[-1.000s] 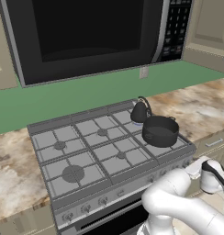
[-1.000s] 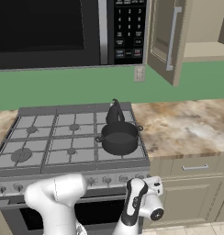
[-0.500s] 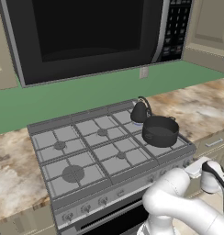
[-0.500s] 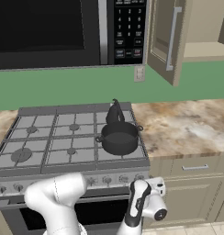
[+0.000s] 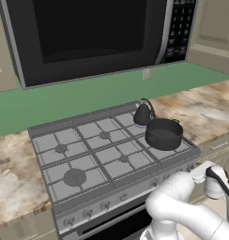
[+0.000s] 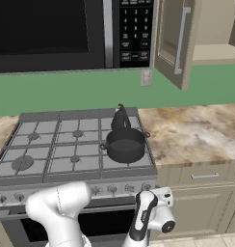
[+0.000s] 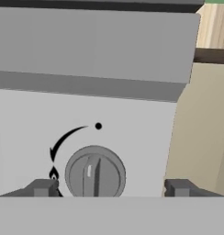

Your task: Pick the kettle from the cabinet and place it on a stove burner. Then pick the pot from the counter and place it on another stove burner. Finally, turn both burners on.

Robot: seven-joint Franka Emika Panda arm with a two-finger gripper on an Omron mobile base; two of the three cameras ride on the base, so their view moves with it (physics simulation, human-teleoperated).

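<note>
Black kettle (image 5: 142,114) and pot (image 5: 164,134) both sit on the stove's (image 5: 64,140) right-hand burners, so placing's done. I've got the gripper (image 7: 109,188) spread wide around a knob (image 7: 95,174); the pot's burner likely still off.

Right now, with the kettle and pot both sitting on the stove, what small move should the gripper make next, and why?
Probably ease forward and close on the knob. The kettle and pot already sit on the right-hand burners, so lighting the pot's burner is what's left. In the hand view the gripper looks open, its fingertips apart with the knob between them, nearer one tip, and not yet gripped.
</note>
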